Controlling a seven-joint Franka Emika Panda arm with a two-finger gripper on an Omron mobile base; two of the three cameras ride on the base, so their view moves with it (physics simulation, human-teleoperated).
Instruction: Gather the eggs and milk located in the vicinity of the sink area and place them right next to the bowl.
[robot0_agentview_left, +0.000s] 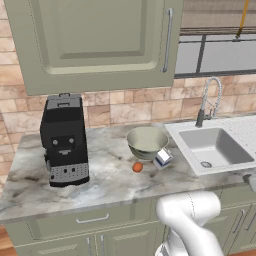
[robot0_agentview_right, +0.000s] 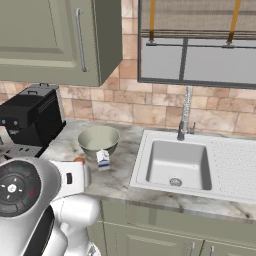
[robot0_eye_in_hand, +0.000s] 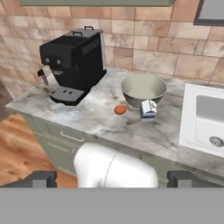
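Observation:
The pale grey-green bowl (robot0_agentview_left: 147, 142) (robot0_agentview_right: 99, 140) (robot0_eye_in_hand: 143, 89) stands on the marble counter, left of the white sink (robot0_agentview_left: 215, 146) (robot0_agentview_right: 177, 162) (robot0_eye_in_hand: 210, 118). The milk carton (robot0_agentview_left: 162, 158) (robot0_agentview_right: 103, 159) (robot0_eye_in_hand: 148, 109) stands upright against the bowl's front right side. The orange-brown egg (robot0_agentview_left: 137, 167) (robot0_agentview_right: 78, 160) (robot0_eye_in_hand: 120, 110) lies on the counter just in front of the bowl, left of the carton. My gripper (robot0_eye_in_hand: 116, 179) is open and holds nothing. It hangs back from the counter's front edge, well short of all three, looking down on them.
A black coffee machine (robot0_agentview_left: 64, 140) (robot0_agentview_right: 30, 120) (robot0_eye_in_hand: 72, 63) stands at the counter's left. The chrome faucet (robot0_agentview_left: 210, 100) (robot0_agentview_right: 185, 112) rises behind the sink. A wall cabinet (robot0_agentview_left: 95, 40) hangs overhead. Drawers and doors (robot0_eye_in_hand: 65, 140) lie below the counter edge.

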